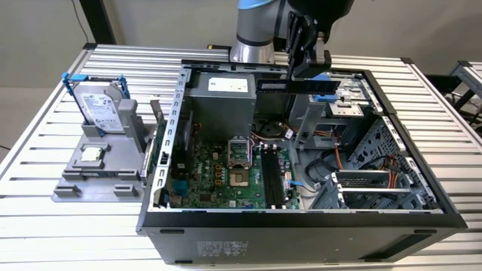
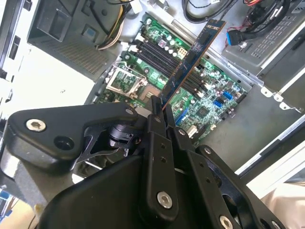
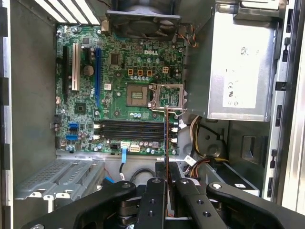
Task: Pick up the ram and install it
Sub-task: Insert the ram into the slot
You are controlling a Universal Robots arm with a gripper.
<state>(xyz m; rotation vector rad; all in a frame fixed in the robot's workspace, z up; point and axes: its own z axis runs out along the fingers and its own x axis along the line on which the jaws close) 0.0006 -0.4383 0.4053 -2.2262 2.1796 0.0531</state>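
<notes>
One black gripper (image 1: 305, 70) hangs on one robot arm above one open computer case (image 1: 301, 217). Its two fingers (image 3: 155, 195) are clamped shut on one ram (image 2: 193, 52), a thin dark stick that is held in the air and juts out beyond the fingertips. In the first wrist view the ram (image 3: 165, 133) is seen edge-on as a narrow line.

Directly below the gripper, one green motherboard (image 3: 119, 52) is laid flat in the case. Four long black slots (image 3: 128, 132) can be counted on it, all bare, with one open square socket (image 3: 140, 95) just beyond them. Beside the board, one grey power supply (image 3: 243, 62) is fitted, and a white printed label is stuck on it.

Well apart from the gripper, outside the case, one hard drive (image 1: 101, 107) in a blue frame is stood upright on a grey stand (image 1: 98, 178). One small square silver chip (image 1: 92, 153) is laid on the same stand.
</notes>
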